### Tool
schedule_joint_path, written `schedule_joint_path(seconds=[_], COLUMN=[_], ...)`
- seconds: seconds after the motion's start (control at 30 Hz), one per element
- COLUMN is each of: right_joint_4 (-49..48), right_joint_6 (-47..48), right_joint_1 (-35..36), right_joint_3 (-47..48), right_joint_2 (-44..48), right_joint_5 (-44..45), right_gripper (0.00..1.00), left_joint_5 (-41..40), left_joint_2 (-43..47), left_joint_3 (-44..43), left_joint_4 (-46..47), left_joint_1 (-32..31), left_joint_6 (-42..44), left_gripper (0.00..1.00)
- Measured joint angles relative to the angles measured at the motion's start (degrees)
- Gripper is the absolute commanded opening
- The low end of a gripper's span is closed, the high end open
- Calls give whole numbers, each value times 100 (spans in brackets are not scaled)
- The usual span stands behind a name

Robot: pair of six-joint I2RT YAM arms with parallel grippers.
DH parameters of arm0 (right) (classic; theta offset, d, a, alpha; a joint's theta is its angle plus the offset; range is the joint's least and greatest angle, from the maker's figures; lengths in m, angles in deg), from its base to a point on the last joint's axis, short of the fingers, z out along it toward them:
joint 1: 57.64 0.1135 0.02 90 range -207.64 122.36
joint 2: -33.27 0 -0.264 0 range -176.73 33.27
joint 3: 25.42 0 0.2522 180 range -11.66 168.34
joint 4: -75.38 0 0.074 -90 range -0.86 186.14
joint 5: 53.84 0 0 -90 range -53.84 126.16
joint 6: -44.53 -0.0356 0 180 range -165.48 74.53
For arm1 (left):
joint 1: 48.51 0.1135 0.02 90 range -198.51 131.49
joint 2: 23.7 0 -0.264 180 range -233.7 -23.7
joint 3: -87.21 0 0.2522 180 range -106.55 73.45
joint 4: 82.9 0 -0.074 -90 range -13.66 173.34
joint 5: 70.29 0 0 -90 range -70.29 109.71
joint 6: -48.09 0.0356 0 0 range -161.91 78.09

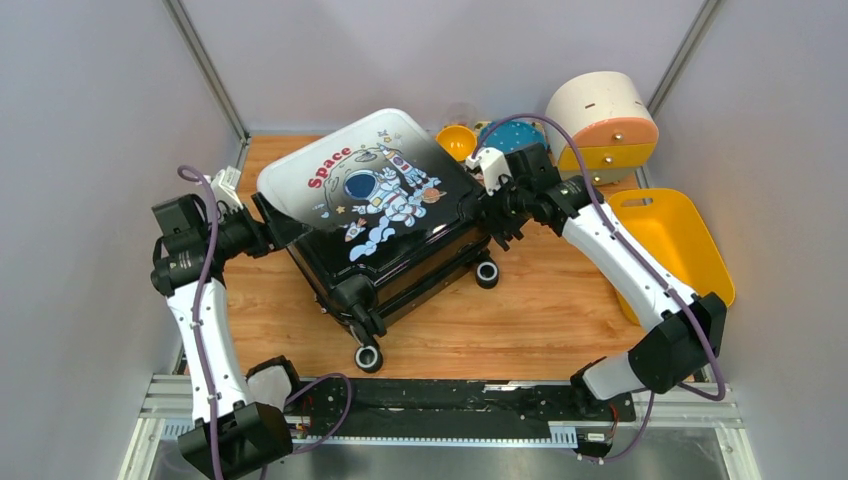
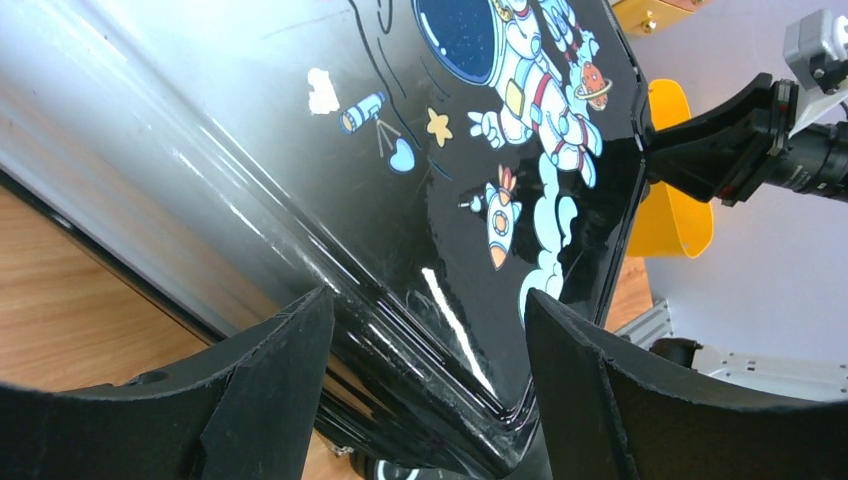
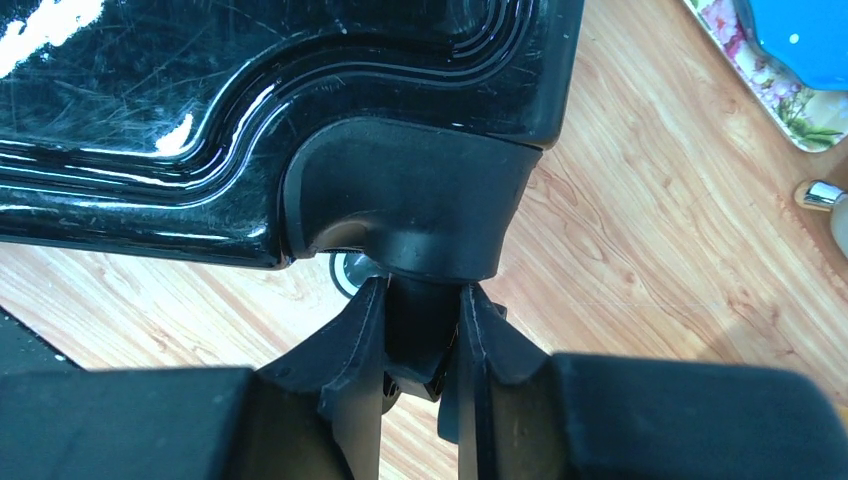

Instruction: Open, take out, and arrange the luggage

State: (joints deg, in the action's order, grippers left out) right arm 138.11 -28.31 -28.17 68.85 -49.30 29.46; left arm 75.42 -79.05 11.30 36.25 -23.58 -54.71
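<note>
The luggage (image 1: 385, 215), where does it sit? (Desk)

In the middle of the wooden table (image 1: 560, 310), astronaut print facing up. Its far-left side is tilted higher than its near-right side, and its black wheels (image 1: 368, 358) point toward the near edge. A yellow bin (image 1: 690, 235) lies to its right, and a round cream-and-orange drawer box (image 1: 600, 115) stands at the far right. (Photographer)

And the two arms? (Desk)

The right gripper (image 3: 422, 300) is clenched on a black stem (image 3: 420, 325) below the moulded housing at the luggage's right-hand corner. The left gripper (image 2: 430, 305) stands released at the left side, fingers (image 2: 270, 370) wide apart with the glossy shell just beyond them. Whether they touch it cannot be told. (Photographer)
</note>
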Motion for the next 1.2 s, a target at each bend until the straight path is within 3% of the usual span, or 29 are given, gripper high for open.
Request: schedule_joint_path(seconds=[0.2,0.47,0.63,0.87,1.2], right_joint_4=[461,822,780,192,-977], right_joint_6=[-81,-323,-627,-922,-1252], right_joint_1=[66,284,461,496,481], right_joint_3=[525,1445,2347,3084,3856], right_joint_2=[-407,-1182,-1989,-2756,-3674], right_joint_5=[13,107,101,129,334], right_gripper=[0,0,0,0,0], left_joint_5=[-33,-431,-933,-1169,-898], left_joint_2=[138,-44,-157,-1080,-2911], left_joint_3=[267,291,282,179,-973], left_joint_4=[13,-26,63,1047,2304], left_joint_1=[223,516,625,730,741], left_joint_6=[11,15,52,-94,-149], left_gripper=[74,82,76,67,67])
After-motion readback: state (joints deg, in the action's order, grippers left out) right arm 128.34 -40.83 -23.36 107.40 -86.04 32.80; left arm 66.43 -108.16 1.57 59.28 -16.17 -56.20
